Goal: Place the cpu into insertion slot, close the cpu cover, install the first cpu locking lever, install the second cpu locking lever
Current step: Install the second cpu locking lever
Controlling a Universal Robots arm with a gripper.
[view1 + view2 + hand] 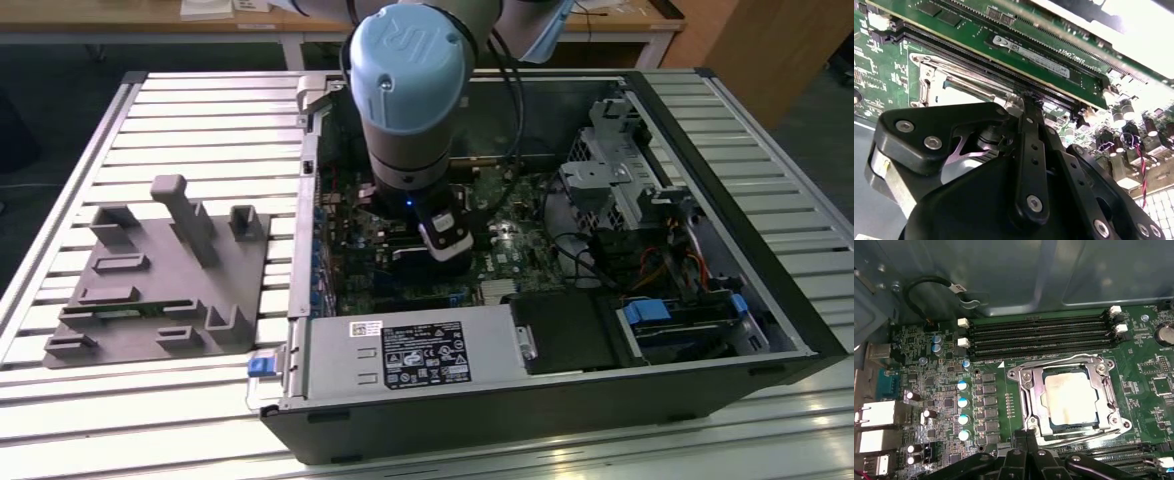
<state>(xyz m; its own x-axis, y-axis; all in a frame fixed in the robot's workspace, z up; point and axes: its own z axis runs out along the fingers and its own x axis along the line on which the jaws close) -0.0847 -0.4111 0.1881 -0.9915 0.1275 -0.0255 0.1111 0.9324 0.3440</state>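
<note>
The cpu (1070, 397) lies flat in the insertion slot (1019, 374), its dull metal top showing through the window of the cpu cover (1036, 399). The cover is down over it. A thin metal lever rod (1079, 432) runs along the socket edge nearest the fingers. My gripper (1026, 435) is shut, with its fingertips pressed together right at that edge of the socket. In the second wrist view the gripper (1024, 98) meets the corner of the insertion slot (929, 80). In the exterior view the gripper (447, 245) is low inside the open computer case (534, 400).
Long black memory slots (1039, 332) run along the far side of the socket, and a memory stick (1044, 55) stands close by the fingers. Capacitors (962, 402) line another side. A grey fixture block (160, 290) sits on the slatted table at the exterior view's left.
</note>
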